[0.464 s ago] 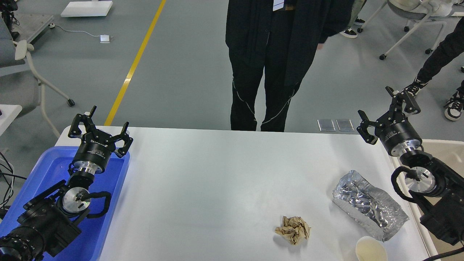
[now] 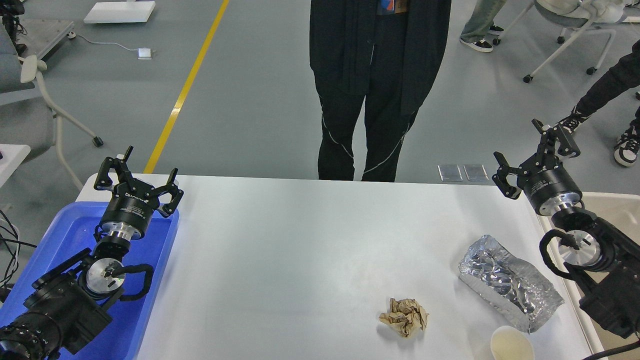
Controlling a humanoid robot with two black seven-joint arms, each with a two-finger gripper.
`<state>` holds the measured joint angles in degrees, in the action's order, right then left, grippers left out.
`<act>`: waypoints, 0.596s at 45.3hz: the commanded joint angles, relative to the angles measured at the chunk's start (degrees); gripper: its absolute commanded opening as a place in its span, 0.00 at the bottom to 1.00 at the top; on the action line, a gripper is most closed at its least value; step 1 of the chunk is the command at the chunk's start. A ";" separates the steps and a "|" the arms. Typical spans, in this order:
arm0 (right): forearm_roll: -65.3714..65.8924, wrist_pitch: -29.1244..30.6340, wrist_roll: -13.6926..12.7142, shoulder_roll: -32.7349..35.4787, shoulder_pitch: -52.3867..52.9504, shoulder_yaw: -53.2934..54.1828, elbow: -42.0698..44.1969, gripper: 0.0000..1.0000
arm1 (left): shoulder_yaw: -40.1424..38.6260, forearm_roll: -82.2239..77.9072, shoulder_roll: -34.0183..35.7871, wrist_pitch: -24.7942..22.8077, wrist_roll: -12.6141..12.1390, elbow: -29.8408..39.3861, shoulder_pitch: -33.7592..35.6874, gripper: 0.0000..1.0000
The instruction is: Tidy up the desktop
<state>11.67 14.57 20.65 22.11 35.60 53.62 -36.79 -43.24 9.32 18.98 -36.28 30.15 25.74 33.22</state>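
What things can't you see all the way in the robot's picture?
- Paper cup: bottom edge of the head view cuts it off.
- Beige bin: right arm and right edge hide most.
- Blue tray: left arm covers much.
- Standing person: top edge cuts off the head.

White tabletop (image 2: 310,240). Blue tray (image 2: 150,300). Beige bin (image 2: 617,210). Crinkled silver foil bag (image 2: 510,282). Brown paper wad (image 2: 405,316). Cream cup (image 2: 511,345). Both hands, left (image 2: 136,175) and right (image 2: 537,150), are black with silver wrist rings. Grey floor (image 2: 250,100) with a yellow stripe (image 2: 185,90). Person (image 2: 375,85) in black.
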 commanded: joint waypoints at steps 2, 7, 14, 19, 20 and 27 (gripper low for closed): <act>0.02 0.29 0.00 0.56 0.00 0.43 0.05 1.00 | 0.00 0.00 0.00 -0.02 0.00 0.01 0.00 1.00; 0.02 0.55 0.00 1.53 0.00 0.25 0.05 1.00 | 0.00 0.00 0.00 -0.02 0.00 0.01 0.00 1.00; 0.02 0.55 0.00 2.32 -0.09 -0.01 0.14 1.00 | 0.00 0.00 0.00 -0.02 0.00 0.01 0.00 1.00; -0.06 0.46 -0.09 2.23 0.00 -0.10 0.05 1.00 | 0.00 0.00 0.00 0.07 0.00 0.01 0.00 1.00; 0.02 0.46 -0.09 2.15 0.00 -0.10 0.05 1.00 | 0.00 0.00 0.00 0.07 0.00 0.01 0.00 1.00; -0.06 -0.06 -0.09 1.88 0.52 -0.10 0.23 1.00 | 0.00 0.00 0.00 -0.02 0.00 0.01 0.00 1.00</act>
<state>11.67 14.98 20.59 24.01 35.61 53.61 -36.72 -43.24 9.32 18.98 -36.24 30.15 25.75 33.22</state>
